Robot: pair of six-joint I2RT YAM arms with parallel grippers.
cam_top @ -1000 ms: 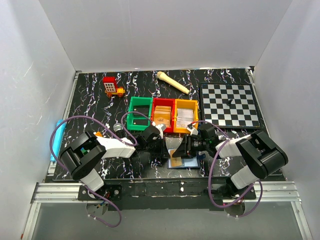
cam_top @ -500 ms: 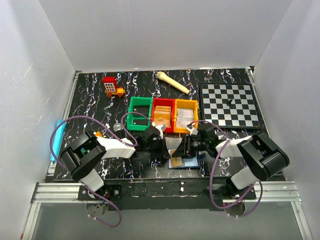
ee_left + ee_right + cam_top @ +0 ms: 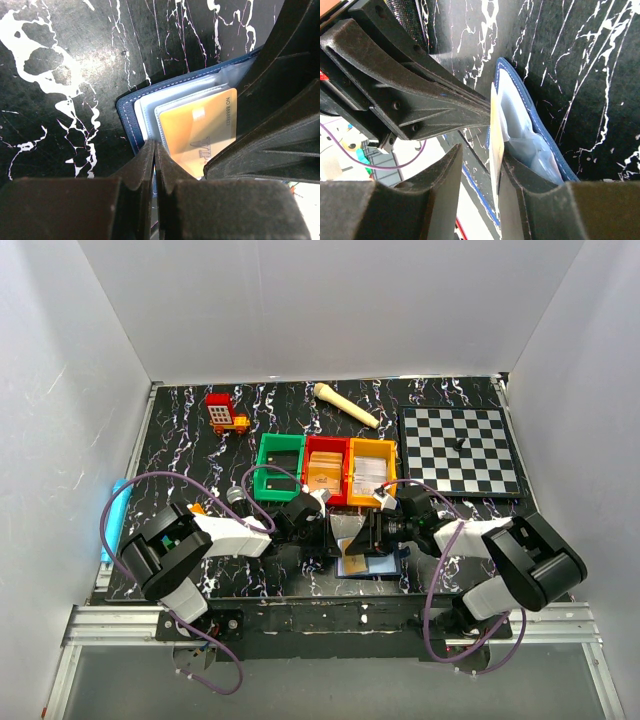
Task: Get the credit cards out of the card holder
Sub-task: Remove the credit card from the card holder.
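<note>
Because the right gripper (image 3: 481, 165) stands half open astride the yellow card (image 3: 200, 130) without clamping it, you risk the card slipping. If the left gripper (image 3: 155, 152), pinched on the card holder (image 3: 131, 107) at near centre, loses its hold, the holder may drag along.

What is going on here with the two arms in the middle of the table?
Both arms are working on the open card holder, which lies on the table. The left gripper, its jaws shut, bears on one edge of the holder; whether it pinches that edge or only presses it, I cannot tell. The right gripper has its jaws open around the edge of a yellow card. The card is not yet out of the holder.
</note>
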